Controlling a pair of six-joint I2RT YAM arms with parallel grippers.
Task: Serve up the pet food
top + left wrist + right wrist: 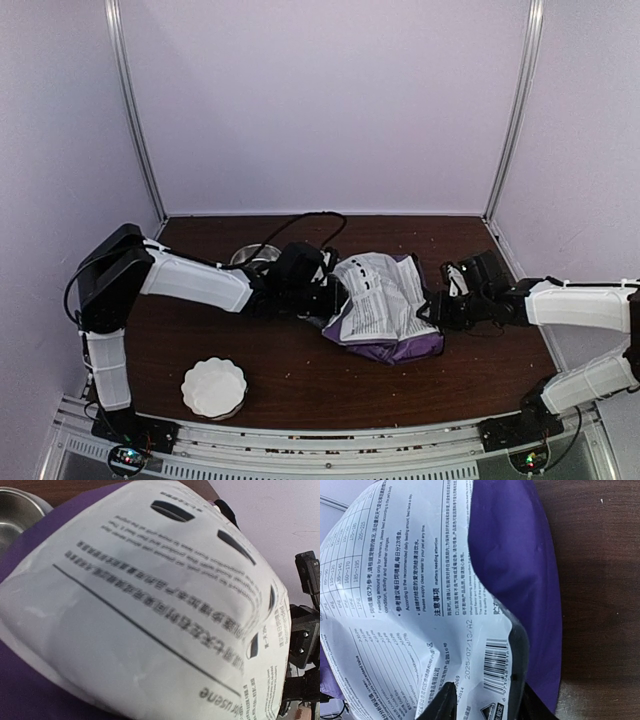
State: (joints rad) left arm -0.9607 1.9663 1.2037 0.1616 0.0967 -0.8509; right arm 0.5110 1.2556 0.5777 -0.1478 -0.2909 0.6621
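The purple-and-white printed bag (380,305) lies on its side in the middle of the brown table. The pet food itself is hidden. My left gripper (320,290) is against the bag's left end; in the left wrist view the bag's white panel (150,610) fills the frame and hides the fingers. My right gripper (440,305) is at the bag's right end. In the right wrist view its two dark fingertips (437,705) are part shut around the bag's barcode corner (495,665), which curls up into the gap.
A shiny metal bowl (250,257) stands behind the left gripper and shows in the left wrist view (15,515). A white scalloped dish (213,387) sits at the front left. Purple walls enclose the table (300,370) at the back and sides.
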